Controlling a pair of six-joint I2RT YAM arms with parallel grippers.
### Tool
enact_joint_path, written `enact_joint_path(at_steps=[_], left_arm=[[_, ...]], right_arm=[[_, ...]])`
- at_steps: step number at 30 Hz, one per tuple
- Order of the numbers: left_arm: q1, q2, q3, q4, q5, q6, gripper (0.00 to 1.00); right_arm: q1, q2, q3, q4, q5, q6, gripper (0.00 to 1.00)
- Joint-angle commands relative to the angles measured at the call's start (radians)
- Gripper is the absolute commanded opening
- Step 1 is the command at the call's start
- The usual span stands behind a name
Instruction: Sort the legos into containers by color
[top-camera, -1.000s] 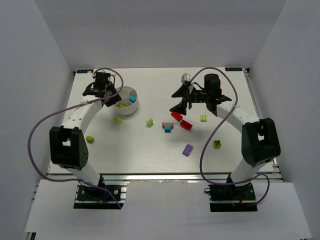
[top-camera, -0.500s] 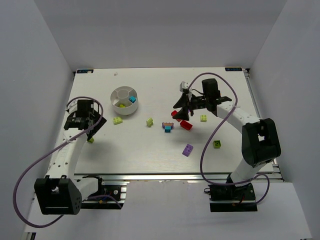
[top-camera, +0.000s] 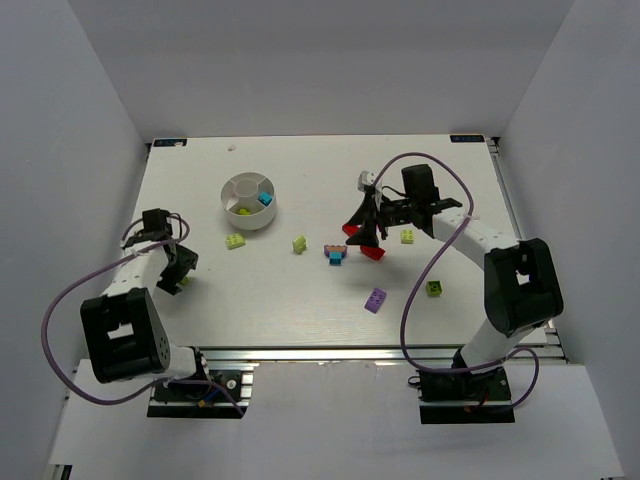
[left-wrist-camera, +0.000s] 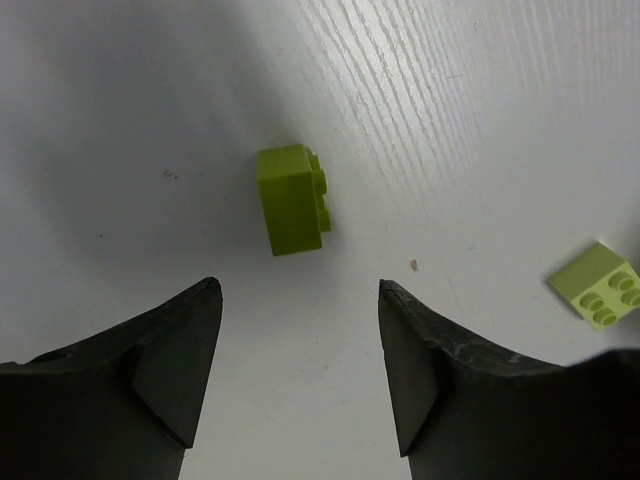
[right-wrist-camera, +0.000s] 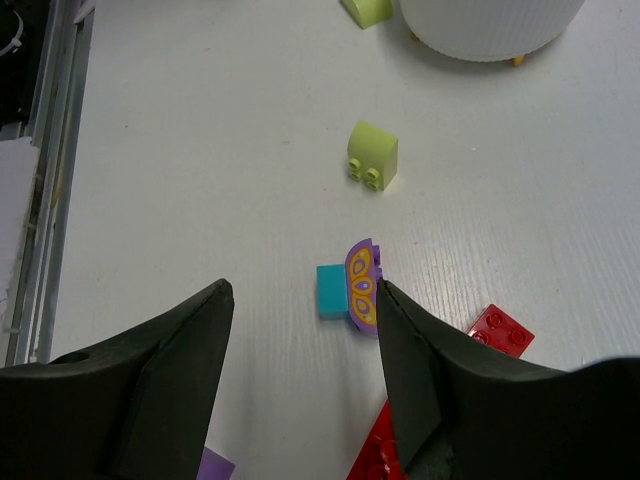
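Near the left edge of the desk (top-camera: 300, 170), left end effector (left-wrist-camera: 297, 300) is open; lime-green lego (left-wrist-camera: 292, 200) lies just ahead of its fingertips, untouched. Right end effector (right-wrist-camera: 305, 300) is also open and grips nothing; cyan-and-purple pair (right-wrist-camera: 345, 290) shows between its fingers, red legos (right-wrist-camera: 500, 330) just beside. White dish (top-camera: 228, 195) holds a cyan lego (top-camera: 265, 198) and a lime piece (top-camera: 243, 210) in separate compartments.

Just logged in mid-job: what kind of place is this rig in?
Most likely a lab test cell, not a home: plain white walls box in a white table, two arms are bolted to an aluminium rail, and only toy legos and a sorting dish lie out.
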Motion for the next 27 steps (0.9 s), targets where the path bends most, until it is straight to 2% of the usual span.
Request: enact_joint_path(at_steps=[1,7,11,15,18,20,21,24,25,27], left_arm=[[0.012,0.045,0.024,0.065,0.005,0.003,0.72],[0.033,0.109,0.038,0.104,-0.021,0.031,0.68],[0.044,0.140,0.044,0.124,-0.039,0.040,0.63],[0.045,0.151,0.055,0.133,-0.059,0.051,0.53],[0.045,0.157,0.059,0.137,-0.068,0.063,0.51],[0.047,0.160,0.059,0.142,-0.067,0.077,0.44],[0.047,0.160,0.058,0.142,-0.064,0.077,0.44],[0.044,0.143,0.058,0.160,-0.010,0.101,0.28],[0.044,0.120,0.058,0.180,0.020,0.121,0.20],[0.027,0.085,0.058,0.202,0.066,0.147,0.16]], right_arm=[[0.004,-0.044,-0.003,0.007,0.005,-0.019,0.65],[0.004,-0.038,-0.002,-0.008,0.008,-0.030,0.65],[0.004,-0.029,0.012,-0.021,0.012,-0.038,0.66],[0.002,-0.019,0.026,-0.033,0.014,-0.046,0.66],[0.002,-0.013,0.032,-0.039,0.014,-0.046,0.65],[0.002,-0.013,0.037,-0.042,0.016,-0.047,0.66],[0.002,-0.013,0.037,-0.042,0.017,-0.047,0.66],[0.004,-0.018,0.038,-0.050,0.019,-0.050,0.65],[0.004,-0.019,0.040,-0.051,0.020,-0.050,0.65],[0.004,-0.027,0.040,-0.053,0.019,-0.050,0.65]])
